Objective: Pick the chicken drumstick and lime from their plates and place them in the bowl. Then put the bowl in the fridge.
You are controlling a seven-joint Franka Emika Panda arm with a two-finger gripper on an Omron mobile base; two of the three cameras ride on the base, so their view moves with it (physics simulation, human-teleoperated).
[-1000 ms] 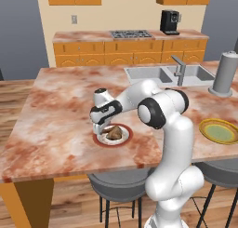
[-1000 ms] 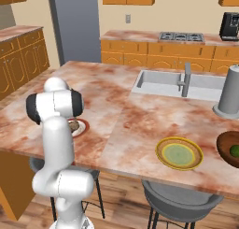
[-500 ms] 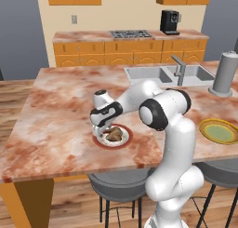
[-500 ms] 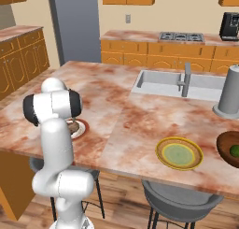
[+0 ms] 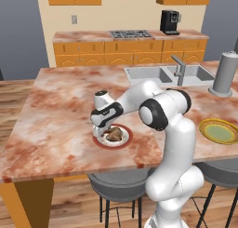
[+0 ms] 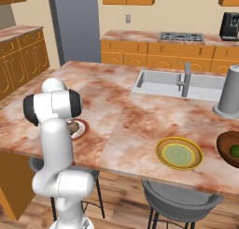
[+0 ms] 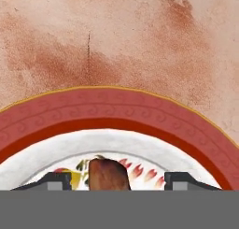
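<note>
- The arm is bent low over the red-rimmed plate [image 5: 122, 142], wrist turned downward.
- The gripper [image 7: 111, 182] is seen parted astride the chicken drumstick [image 7: 108, 175] on that plate; contact cannot be told.

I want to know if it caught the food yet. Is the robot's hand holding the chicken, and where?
Not yet, as far as I can tell. The hand is down around the chicken drumstick on the red-rimmed plate, with gaps showing beside its fingers.

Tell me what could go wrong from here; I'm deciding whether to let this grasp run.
The gripper straddles the chicken drumstick with a gap each side; the lumpy meat could twist or slip as it closes. The fingertips sit low over the red-rimmed plate, so they may scrape or drag it.
</note>
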